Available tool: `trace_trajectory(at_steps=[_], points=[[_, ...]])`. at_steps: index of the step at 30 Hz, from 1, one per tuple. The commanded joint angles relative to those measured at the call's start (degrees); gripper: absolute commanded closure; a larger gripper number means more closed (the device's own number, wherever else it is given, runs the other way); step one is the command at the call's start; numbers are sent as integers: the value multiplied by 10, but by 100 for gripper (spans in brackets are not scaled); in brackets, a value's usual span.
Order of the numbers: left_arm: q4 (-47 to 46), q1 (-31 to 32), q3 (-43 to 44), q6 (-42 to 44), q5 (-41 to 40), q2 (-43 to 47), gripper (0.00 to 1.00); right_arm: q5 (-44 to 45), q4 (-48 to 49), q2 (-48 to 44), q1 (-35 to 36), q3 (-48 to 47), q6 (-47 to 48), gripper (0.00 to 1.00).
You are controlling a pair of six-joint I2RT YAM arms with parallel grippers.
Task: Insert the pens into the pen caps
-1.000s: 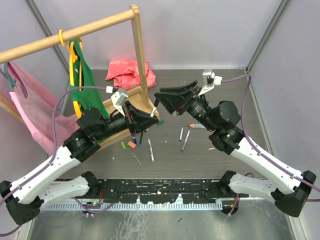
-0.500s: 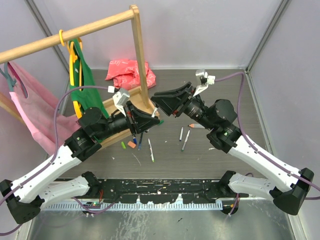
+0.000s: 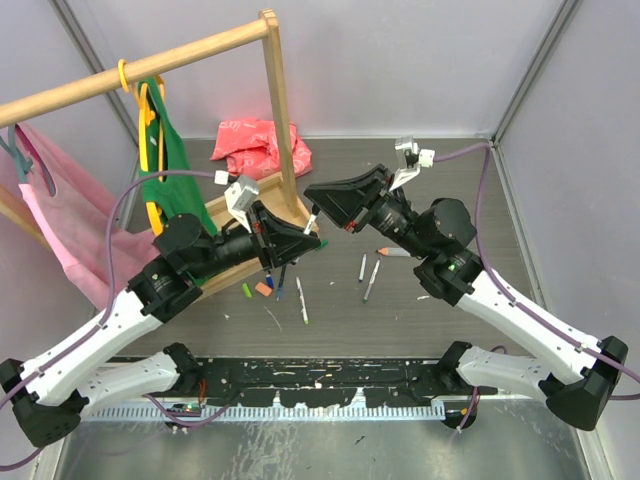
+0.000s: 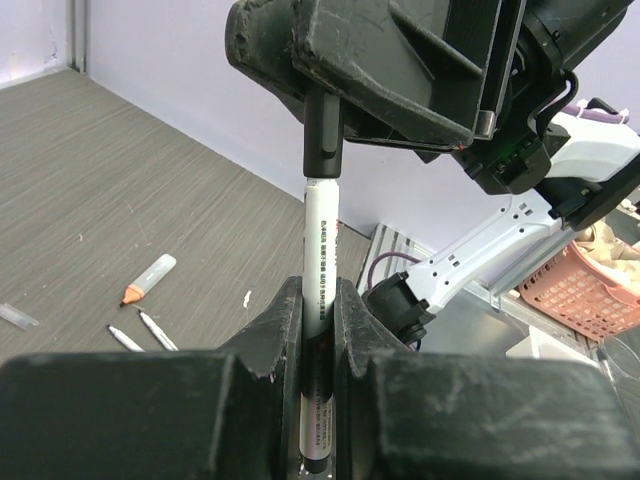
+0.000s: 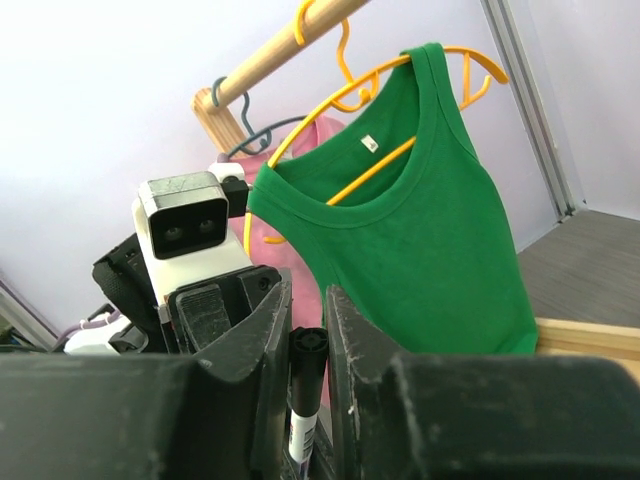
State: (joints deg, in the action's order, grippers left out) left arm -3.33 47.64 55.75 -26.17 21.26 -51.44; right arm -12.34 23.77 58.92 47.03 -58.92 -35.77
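One held pen (image 4: pixel 320 230), four loose pens (image 3: pixel 302 300) (image 3: pixel 362 267) (image 3: pixel 372 280) (image 3: pixel 392 252) in plain sight, three loose caps (image 3: pixel 247 290) (image 3: pixel 263 288).

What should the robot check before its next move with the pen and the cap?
1. Does the left pincer grip the pen? Ok, the barrel is clamped.
2. Does the right pincer grip the cap? Ok, it looks closed on both sides.
3. Is the cap in line with the pen? Ok, they make one straight line.
4. Is the cap pushed fully on? Cannot tell, the depth is not visible.
5. Does the pen's tip colour match the cap? Cannot tell, the tip is hidden.
6. Are there loose pens waiting? Ok, several lie below.
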Motion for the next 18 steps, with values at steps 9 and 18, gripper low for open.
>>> trace_trajectory(at_steps=[9,18], points=[[-6,-1,145,16,-29,-16,100,-73,51,21,9,25,-39,100],[9,-1,199,50,-53,-15,100,-35,14,28,91,45,-7,100]])
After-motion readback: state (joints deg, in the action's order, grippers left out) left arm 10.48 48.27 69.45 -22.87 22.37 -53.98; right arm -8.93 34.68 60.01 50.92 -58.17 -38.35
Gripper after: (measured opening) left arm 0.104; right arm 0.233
